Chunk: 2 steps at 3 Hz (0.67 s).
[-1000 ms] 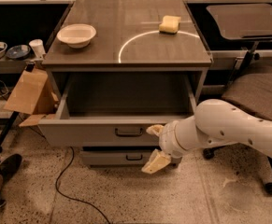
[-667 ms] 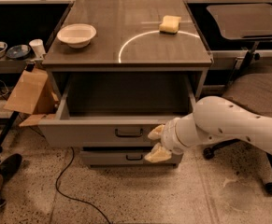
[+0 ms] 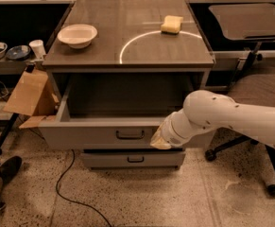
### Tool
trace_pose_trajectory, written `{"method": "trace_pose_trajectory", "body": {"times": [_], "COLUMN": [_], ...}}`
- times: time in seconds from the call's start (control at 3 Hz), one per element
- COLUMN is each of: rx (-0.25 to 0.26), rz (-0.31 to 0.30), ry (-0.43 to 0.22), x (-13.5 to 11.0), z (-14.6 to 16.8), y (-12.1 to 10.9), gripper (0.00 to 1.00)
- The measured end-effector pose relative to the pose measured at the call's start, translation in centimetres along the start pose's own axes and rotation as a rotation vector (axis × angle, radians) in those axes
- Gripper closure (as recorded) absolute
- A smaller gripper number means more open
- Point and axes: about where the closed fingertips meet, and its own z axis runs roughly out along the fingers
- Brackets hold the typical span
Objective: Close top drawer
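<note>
The top drawer (image 3: 90, 135) is a wide grey box with a flat grey front panel and a small black bar handle (image 3: 130, 135). It stands pulled out from the cabinet and its inside looks empty. My gripper (image 3: 158, 140), at the end of a white arm coming in from the right, is at the drawer's front panel, just right of the handle. It seems to touch the panel's lower part. A shorter grey drawer (image 3: 132, 159) sits below, nearly closed.
On the cabinet top (image 3: 127, 56) are a white bowl (image 3: 77, 34) and a yellow sponge (image 3: 172, 24). A cardboard box (image 3: 30, 92) leans at the left. An office chair (image 3: 260, 93) stands at the right. A black cable (image 3: 66, 188) and a shoe (image 3: 4, 171) lie on the floor.
My gripper has moved down a little and closed, and is now against the front panel beside the handle. The drawer is still pulled out.
</note>
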Motion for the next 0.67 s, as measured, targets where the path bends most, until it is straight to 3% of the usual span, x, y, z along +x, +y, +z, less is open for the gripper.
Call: {"method": "trace_pose_trajectory", "body": {"times": [0.67], "rx": [0.032], "rz": [0.019], "ry": [0.049], "x": [-1.2], "z": [1.9], "y": [-3.8], "gripper": [1.0]}}
